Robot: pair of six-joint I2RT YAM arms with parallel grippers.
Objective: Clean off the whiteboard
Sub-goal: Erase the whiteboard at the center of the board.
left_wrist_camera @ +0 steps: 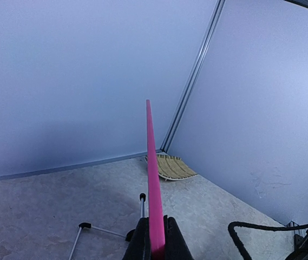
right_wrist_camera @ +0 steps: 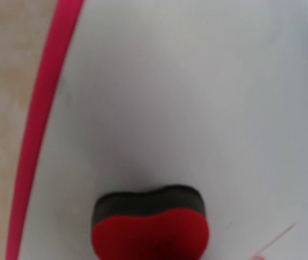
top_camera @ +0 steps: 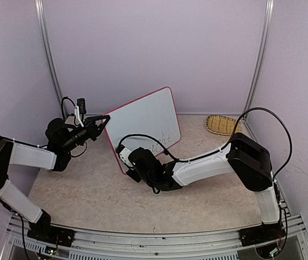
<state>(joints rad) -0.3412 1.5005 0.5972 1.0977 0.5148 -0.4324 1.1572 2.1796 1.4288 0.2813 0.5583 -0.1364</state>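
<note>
The whiteboard, white with a pink-red frame, stands tilted on the table. Faint handwriting shows on its lower part. My left gripper is shut on the frame at the board's upper left corner. In the left wrist view the frame edge runs up from between the black fingers. My right gripper is at the board's lower left and holds a red eraser with a black felt against the white surface. Its fingers are hidden in the right wrist view. A thin red stroke lies right of the eraser.
A woven straw basket lies at the back right by the wall, also in the left wrist view. The board's thin wire legs with black tips rest on the table behind it. A black cable loops at the right.
</note>
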